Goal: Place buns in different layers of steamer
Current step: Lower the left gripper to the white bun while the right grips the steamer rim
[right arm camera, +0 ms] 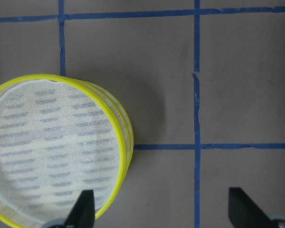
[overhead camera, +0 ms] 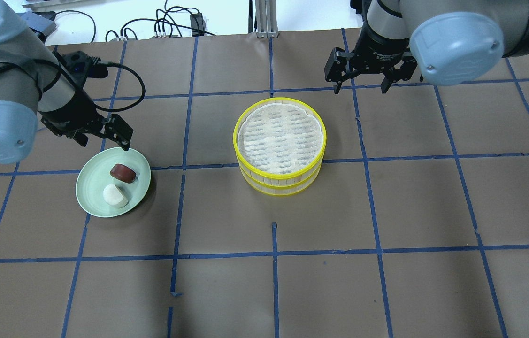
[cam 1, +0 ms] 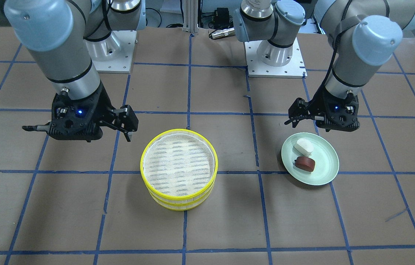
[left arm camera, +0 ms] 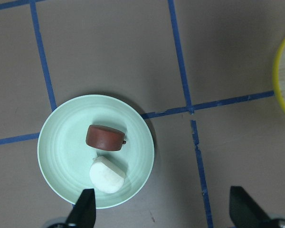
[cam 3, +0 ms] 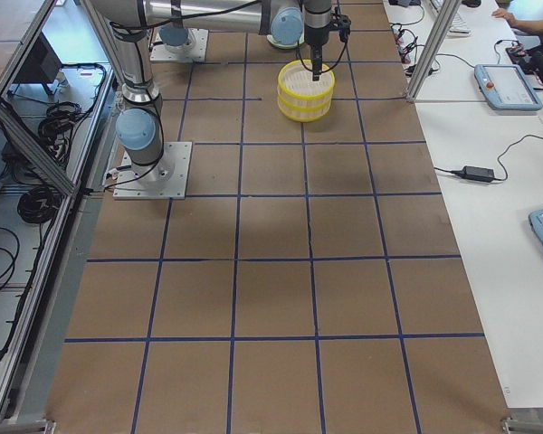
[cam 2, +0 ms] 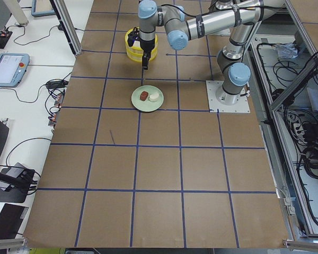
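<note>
Brown table (cam 3: 271, 298) marked into squares by blue tape lines (cam 3: 271, 338). A white bench (cam 3: 471, 235) beside it holds 1 power brick (cam 3: 477, 172) and 2 grey pendants (cam 3: 502, 88).

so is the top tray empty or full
Empty: top steamer tray shows bare mesh; white bun and brown bun lie on green plate.

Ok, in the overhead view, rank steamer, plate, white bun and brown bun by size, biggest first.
1. steamer
2. plate
3. white bun and brown bun: about alike, so not ranked
</note>
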`<action>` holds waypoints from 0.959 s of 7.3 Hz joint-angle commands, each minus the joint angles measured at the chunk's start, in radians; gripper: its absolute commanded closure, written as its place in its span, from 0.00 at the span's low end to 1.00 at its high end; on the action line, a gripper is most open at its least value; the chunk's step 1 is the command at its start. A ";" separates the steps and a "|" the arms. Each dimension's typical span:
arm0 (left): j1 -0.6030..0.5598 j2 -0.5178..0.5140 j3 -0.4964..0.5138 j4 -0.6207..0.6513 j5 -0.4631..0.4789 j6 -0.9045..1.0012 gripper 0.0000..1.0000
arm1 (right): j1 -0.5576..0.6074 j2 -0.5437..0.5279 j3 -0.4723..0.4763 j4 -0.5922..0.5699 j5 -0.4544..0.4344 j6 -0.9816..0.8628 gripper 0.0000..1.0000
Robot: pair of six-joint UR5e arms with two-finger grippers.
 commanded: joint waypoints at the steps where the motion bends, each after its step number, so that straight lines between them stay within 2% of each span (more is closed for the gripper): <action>1: 0.037 -0.078 -0.098 0.094 0.071 -0.003 0.01 | 0.050 0.104 0.004 -0.131 -0.008 0.026 0.00; 2: 0.053 -0.134 -0.101 0.129 0.066 -0.003 0.01 | 0.071 0.136 0.010 -0.153 -0.007 0.068 0.00; 3: 0.054 -0.171 -0.104 0.133 0.066 -0.003 0.02 | 0.098 0.217 0.003 -0.233 -0.008 0.100 0.00; 5: 0.054 -0.249 -0.103 0.146 0.072 -0.009 0.01 | 0.132 0.235 0.028 -0.260 -0.094 0.093 0.00; 6: 0.068 -0.266 -0.107 0.152 0.079 -0.009 0.01 | 0.132 0.230 0.039 -0.258 -0.096 0.079 0.02; 7: 0.098 -0.268 -0.132 0.152 0.077 -0.008 0.03 | 0.130 0.229 0.042 -0.255 -0.093 0.080 0.16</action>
